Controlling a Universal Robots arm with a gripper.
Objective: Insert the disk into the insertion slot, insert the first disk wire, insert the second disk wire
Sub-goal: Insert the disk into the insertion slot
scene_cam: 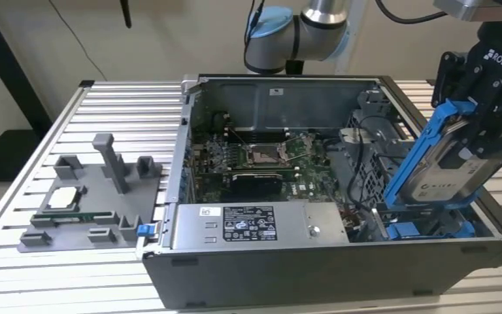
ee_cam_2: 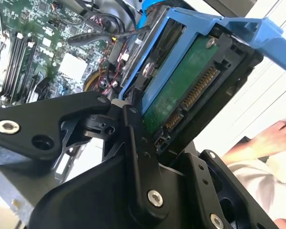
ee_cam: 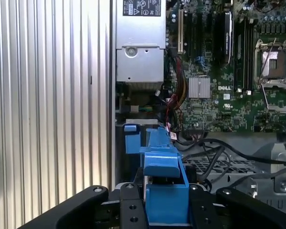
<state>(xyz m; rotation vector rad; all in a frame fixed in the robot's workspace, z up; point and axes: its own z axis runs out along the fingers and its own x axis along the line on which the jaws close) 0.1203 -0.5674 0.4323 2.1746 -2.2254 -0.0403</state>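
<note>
Blue-framed disk (scene_cam: pixel 446 175), top behind tool (scene_cam: pixel 476 134)

disk (scene_cam: pixel 447 175): glossy blue plastic frame, grey metal body; table (scene_cam: pixel 24 281): ribbed matt metal

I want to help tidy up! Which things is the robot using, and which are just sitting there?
In use: the gripper, shut on the disk; the insertion slot under it.
Just sitting: power supply box, motherboard, grey parts tray on the table.
</note>
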